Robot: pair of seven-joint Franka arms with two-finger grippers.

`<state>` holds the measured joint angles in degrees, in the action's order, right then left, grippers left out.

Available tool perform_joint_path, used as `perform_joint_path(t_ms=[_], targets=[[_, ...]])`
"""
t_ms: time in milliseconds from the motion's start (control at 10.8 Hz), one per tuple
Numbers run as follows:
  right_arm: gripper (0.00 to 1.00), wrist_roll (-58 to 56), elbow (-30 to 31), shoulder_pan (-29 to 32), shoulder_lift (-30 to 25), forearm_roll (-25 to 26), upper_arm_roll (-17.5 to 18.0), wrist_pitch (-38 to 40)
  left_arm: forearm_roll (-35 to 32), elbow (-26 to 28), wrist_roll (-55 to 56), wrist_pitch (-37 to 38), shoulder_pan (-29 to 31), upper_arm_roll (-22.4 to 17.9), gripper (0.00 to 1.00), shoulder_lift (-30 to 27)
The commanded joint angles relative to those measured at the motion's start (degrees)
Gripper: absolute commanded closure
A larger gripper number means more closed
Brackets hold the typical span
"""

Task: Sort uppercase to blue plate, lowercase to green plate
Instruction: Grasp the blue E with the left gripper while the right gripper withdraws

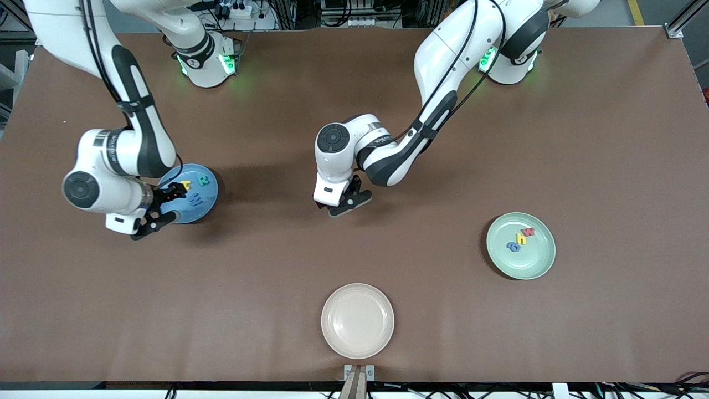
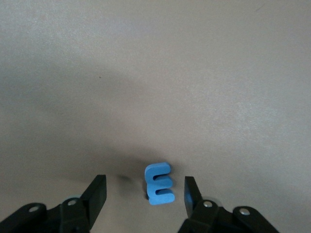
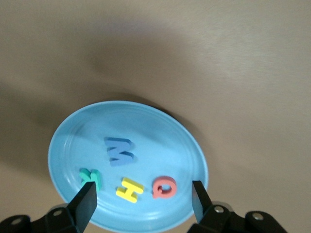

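Four capitals lie in the blue plate [image 3: 146, 126] under the spread right gripper [image 3: 144, 199]; the left gripper [image 2: 144, 193] straddles the blue m [image 2: 159, 183], fingers apart, plate at nine o'clock.

Plate of capitals [image 1: 204, 212], toward right arm's end of worktop [image 1: 443, 332]: H [image 3: 129, 189], R [image 3: 91, 178], Q [image 3: 164, 187], W [image 3: 119, 151]. Plate of small letters [image 1: 533, 267], toward left arm's end: three. Third plate [image 1: 357, 320], bottom centre. Loose letter [image 2: 159, 183], mid-frame on worktop.
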<state>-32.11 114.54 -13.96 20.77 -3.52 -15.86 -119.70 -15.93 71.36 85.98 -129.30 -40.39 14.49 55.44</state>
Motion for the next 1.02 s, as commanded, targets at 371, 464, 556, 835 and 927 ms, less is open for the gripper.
perform_joint_path(t_ms=[371,464,556,835,927], targets=[[0.11,10.3,-17.2,4.0,-4.1,-0.4,1.0,20.5,0.9,-1.8,0.1,-0.3,-0.7,-0.8,0.31,1.6],[0.08,13.2,-20.8,4.5,-4.6,-0.3,1.4,24.4,0.9,-1.9,0.1,-0.9,-0.8,-0.8,0.31,1.7],[0.0,16.1,-22.8,5.6,-5.9,-0.1,2.8,26.6,0.9,-2.1,0.2,-1.1,-0.8,-0.8,0.32,2.0],[0.0,24.7,-28.1,8.4,-9.0,4.6,9.1,34.0,0.9,-2.9,0.2,-1.6,-0.8,-0.8,0.32,2.7],[0.0,25.9,-29.6,9.6,-10.0,4.7,11.3,35.0,0.9,-3.0,0.2,-1.6,-0.8,-0.8,0.32,2.7]])
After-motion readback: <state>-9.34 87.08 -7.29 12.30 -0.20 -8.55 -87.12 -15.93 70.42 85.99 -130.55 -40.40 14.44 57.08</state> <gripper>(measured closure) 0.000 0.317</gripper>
